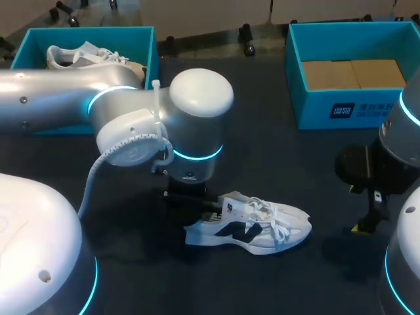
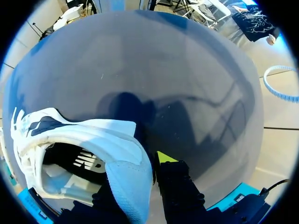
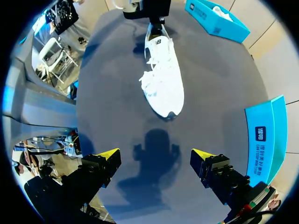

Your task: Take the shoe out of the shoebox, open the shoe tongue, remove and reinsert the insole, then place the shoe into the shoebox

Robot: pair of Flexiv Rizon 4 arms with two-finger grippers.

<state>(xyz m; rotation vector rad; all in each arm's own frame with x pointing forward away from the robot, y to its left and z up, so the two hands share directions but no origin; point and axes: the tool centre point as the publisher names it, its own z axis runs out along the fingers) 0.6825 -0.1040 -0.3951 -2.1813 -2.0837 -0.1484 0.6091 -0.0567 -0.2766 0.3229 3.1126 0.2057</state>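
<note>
Head view: the shoe (image 1: 252, 230) lies on the bench (image 1: 275, 157), its long axis running 9 to 3 o'clock with the toe at 3. The left claw (image 1: 197, 200) sits at its heel, at 9 o'clock. The right claw (image 1: 365, 223) hangs well apart at 3.

Left wrist view: the claw (image 2: 140, 175) pinches the shoe's (image 2: 84, 140) heel collar, one finger inside and one outside.

Right wrist view: the claw (image 3: 153, 156) is spread wide. The shoe (image 3: 163, 79) lies ahead at its 12 o'clock, toe toward it.
</note>
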